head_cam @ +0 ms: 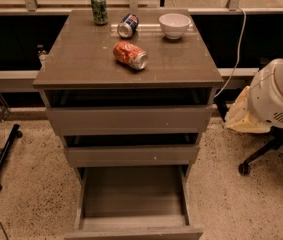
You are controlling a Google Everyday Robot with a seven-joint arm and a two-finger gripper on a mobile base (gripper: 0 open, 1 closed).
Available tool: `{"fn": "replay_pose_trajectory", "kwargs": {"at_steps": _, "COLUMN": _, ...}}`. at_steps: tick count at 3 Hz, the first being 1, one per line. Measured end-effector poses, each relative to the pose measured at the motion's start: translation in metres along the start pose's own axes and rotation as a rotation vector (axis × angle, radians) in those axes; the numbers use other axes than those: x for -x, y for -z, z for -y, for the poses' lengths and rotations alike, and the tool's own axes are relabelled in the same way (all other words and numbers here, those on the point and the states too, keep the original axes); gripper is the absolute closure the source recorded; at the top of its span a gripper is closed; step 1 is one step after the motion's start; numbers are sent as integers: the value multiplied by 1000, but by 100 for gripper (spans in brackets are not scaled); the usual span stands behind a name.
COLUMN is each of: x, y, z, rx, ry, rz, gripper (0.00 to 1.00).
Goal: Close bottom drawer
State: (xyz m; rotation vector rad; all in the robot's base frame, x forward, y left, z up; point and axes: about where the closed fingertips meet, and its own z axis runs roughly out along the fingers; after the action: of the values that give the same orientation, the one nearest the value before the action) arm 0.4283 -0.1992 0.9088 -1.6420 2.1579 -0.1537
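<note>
Wide taupe-grey bottom drawer (133, 204), lowest of three, stands fully pulled out, below and left of the cream-coloured gripper (241, 115). Gripper beside cabinet, not touching; open or closed, cannot tell. Judgement: closing not begun, whole push remains.

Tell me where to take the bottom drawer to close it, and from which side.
Its front panel, from the front. The bottom drawer stands pulled out and the panel is flat with no handle, so pressing on its middle probably suits better than gripping. The gripper is to the right of the cabinet.
</note>
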Motion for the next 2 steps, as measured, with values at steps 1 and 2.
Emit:
{"fn": "replay_pose_trajectory", "kwargs": {"at_steps": 1, "x": 6, "y": -26, "z": -18, "rx": 54, "ry": 22, "rz": -19, "gripper": 100}}
{"fn": "replay_pose_trajectory", "kwargs": {"at_steps": 2, "x": 11, "y": -58, "z": -35, "rx": 86, "ry": 33, "rz": -17, "gripper": 100}}
